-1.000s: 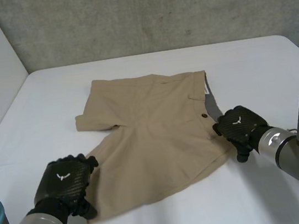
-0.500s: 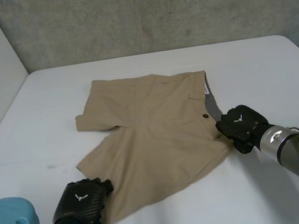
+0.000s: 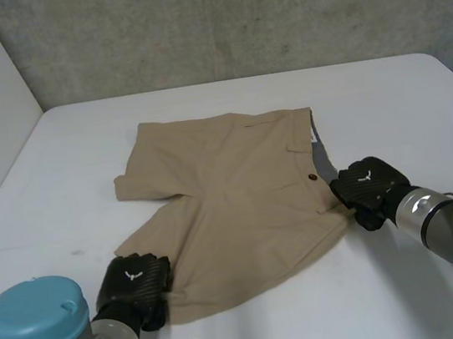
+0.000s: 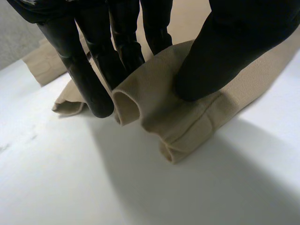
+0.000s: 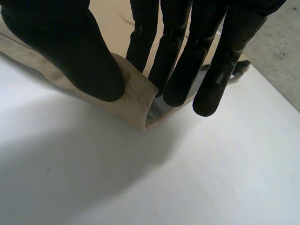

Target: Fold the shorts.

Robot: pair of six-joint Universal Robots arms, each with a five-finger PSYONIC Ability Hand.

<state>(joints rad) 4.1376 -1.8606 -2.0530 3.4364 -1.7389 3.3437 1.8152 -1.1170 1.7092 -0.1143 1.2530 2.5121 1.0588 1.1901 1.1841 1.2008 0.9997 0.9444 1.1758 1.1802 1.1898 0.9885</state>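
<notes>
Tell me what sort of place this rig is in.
Most likely a robotics lab or test cell: a bare white table, a rough grey concrete wall behind it, and one pair of tan shorts pinched by the left hand and right hand.

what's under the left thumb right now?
A bunched leg hem of the shorts, pinched by the left hand between thumb and fingers; white table beneath. The fold's inside is visible.

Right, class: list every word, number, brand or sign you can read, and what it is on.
No words or numbers can be read.
White winged emblem, no letters: on the back of the left robot hand and the right robot hand.
A white tag at the waistband of the shorts: too small to read.
</notes>
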